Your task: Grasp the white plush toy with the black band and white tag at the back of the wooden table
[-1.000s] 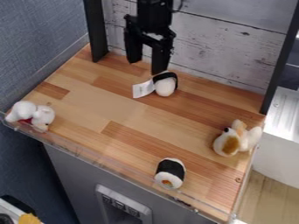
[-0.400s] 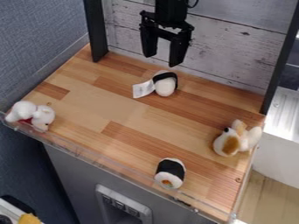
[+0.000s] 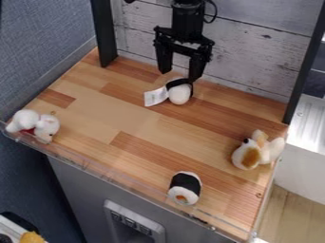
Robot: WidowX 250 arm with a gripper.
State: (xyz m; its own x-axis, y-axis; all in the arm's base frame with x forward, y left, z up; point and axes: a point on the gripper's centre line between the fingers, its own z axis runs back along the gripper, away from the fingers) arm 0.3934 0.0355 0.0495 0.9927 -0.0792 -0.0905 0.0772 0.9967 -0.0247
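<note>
The black gripper [image 3: 180, 77] hangs down at the back of the wooden surface, its two fingers apart, open. Right below and between its fingertips lies a white plush piece with a black band [image 3: 179, 93], a white tag [image 3: 155, 97] sticking out to its left. The right fingertip overlaps the back of the band; whether they touch I cannot tell. Near the front edge stands a black-wrapped sushi roll plush [image 3: 185, 187]. A white and tan plush animal [image 3: 253, 153] sits at the right, and a white plush animal with a red collar [image 3: 35, 125] lies at the left corner.
The wooden surface [image 3: 95, 111] has a clear low barrier [image 3: 108, 176] along its front edge. Behind it is a whitewashed plank wall [image 3: 254, 52], with black posts [image 3: 105, 35] at the left and right. A pale metallic unit [image 3: 308, 128] stands beyond the right edge.
The gripper has moved right, rising and then coming down over the black-banded plush. Its fingers stay apart, and the plush toys have not moved.
</note>
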